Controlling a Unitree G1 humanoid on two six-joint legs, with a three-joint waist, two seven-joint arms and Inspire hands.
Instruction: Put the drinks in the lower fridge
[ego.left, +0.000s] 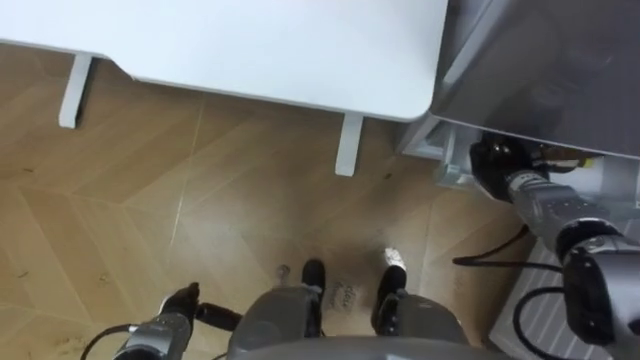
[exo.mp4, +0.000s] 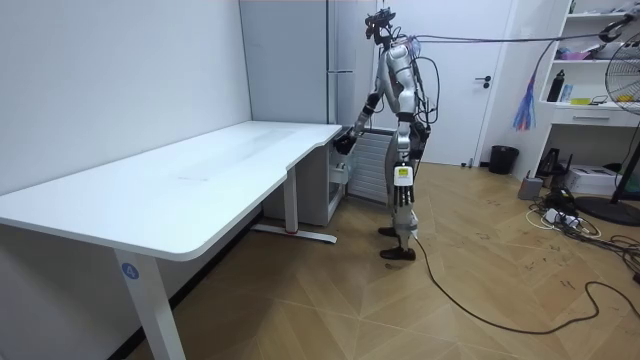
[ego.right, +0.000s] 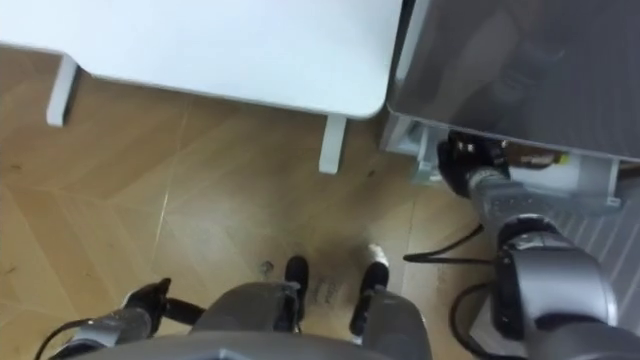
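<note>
The robot stands on the wood floor (ego.left: 150, 200) at the end of the long white desk (ego.left: 260, 50). The tall grey fridge (ego.left: 540, 60) is right next to the desk, on the robot's right side. In the room view the robot stands up straight, facing the fridge (exo.mp4: 300, 60), with 1 arm stretched out and down to it.

The lower fridge (ego.left: 450, 165) is open under the grey door. The right hand (ego.left: 497, 160) is at its opening, close to the white edge. It looks dark there, but the hand is shut, and I cannot tell if it is holding something thin.

Just beside that hand, inside the lower fridge, there is a small orange and yellow thing (ego.left: 556, 156). It is too small to tell if it is a drink. I cannot see a drink anywhere else.

The left hand (ego.left: 182, 300) hangs low by the robot's side, above the floor. It is wide open.
</note>
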